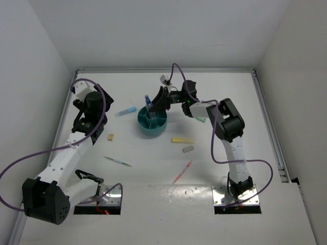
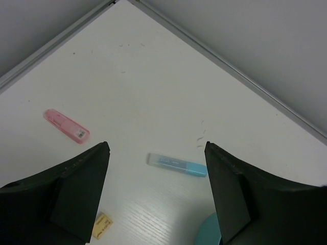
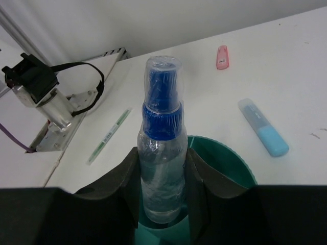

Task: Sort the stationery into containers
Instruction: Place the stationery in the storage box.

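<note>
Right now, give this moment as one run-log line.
right gripper: opening on bottle, upright at teal tub | left gripper: open, empty

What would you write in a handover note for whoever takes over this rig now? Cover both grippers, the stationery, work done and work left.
Right gripper: fingers opening on the bottle, upright, base inside the teal tub, not released.
Left gripper: open, empty, near the light-blue stick.
On the table: pink stick, tan block, yellow stick, grey block, white pen, red pen, mint-green stick.
Done: only the bottle is at the tub.
Left: release it, then sort everything else.
</note>
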Robot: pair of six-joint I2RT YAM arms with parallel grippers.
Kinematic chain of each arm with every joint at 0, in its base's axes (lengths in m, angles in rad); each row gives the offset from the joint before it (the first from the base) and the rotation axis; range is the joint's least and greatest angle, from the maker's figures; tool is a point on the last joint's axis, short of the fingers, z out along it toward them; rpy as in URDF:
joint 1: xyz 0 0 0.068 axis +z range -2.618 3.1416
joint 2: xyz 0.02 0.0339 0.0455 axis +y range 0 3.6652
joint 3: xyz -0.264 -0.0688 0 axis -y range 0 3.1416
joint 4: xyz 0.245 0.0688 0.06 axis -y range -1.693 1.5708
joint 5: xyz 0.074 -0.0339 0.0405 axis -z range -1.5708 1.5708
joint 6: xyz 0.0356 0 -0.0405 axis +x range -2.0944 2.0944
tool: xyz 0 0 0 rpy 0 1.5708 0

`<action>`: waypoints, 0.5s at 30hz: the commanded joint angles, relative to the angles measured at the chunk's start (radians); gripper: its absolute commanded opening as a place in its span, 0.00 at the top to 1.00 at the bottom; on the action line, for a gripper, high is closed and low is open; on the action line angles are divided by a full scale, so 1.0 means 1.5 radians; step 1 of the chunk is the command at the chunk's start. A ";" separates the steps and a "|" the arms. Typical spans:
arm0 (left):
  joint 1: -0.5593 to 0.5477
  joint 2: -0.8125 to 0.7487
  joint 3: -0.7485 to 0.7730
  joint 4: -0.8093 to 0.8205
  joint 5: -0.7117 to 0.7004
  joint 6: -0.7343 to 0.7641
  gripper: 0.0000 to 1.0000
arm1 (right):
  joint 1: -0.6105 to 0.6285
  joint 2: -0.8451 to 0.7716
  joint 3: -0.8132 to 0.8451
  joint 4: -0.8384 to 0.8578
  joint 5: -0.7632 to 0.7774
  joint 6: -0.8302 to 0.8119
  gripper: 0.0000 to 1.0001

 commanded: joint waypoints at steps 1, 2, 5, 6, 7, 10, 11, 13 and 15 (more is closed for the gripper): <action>-0.003 0.007 0.010 0.003 -0.002 -0.015 0.19 | 0.004 -0.005 -0.005 0.040 -0.010 -0.032 0.65; -0.003 0.007 0.010 0.003 -0.002 -0.015 0.17 | 0.004 -0.005 -0.012 0.039 -0.010 -0.032 0.63; -0.003 0.028 0.010 -0.020 -0.002 -0.061 0.12 | 0.004 -0.011 -0.018 0.039 -0.010 -0.032 0.62; -0.003 0.036 0.010 -0.029 -0.002 -0.073 0.12 | 0.004 -0.011 -0.025 0.039 -0.010 -0.039 0.61; -0.003 0.046 0.019 -0.038 -0.020 -0.090 0.12 | 0.004 -0.018 -0.025 0.039 -0.010 -0.039 0.61; -0.003 0.111 0.064 -0.124 -0.051 -0.172 0.13 | 0.004 -0.033 -0.031 0.039 -0.010 -0.047 0.58; -0.003 0.131 0.078 -0.147 -0.051 -0.192 0.16 | 0.004 -0.033 -0.038 0.033 -0.010 -0.047 0.58; -0.003 0.191 0.117 -0.219 -0.067 -0.245 0.19 | 0.004 -0.040 -0.045 0.024 -0.010 -0.062 0.57; -0.003 0.223 0.139 -0.270 -0.067 -0.281 0.28 | -0.002 -0.055 -0.051 0.008 -0.010 -0.071 0.57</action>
